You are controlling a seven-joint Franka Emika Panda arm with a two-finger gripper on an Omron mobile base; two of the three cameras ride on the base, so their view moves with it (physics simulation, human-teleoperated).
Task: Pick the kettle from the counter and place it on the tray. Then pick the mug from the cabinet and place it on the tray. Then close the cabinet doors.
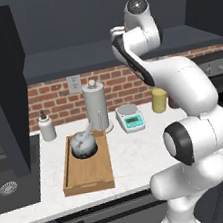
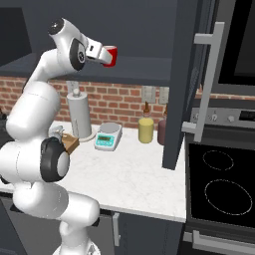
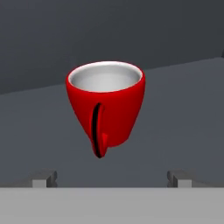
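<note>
On the dark cabinet shelf [image 3: 183, 109] stands the red mug [image 3: 106, 104], upright, handle turned toward the tool [image 3: 112, 178], whose two tips are spread wide, empty and short of the mug. Below, on the white bench [image 1: 139, 149], the kettle [image 1: 83, 143] sits in the far end of the wooden tray [image 1: 89, 182], near a paper-towel holder [image 1: 96, 108].

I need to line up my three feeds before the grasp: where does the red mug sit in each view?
Left base view: no mug to point at here; the arm reaches up to the cabinet shelf.
Right base view: the mug sits upper left of centre on the shelf, right beside the hand.
Hand view: centred, handle facing the camera, ahead of the open gripper.
Shared landmark: the dark grey shelf beneath it.
</note>
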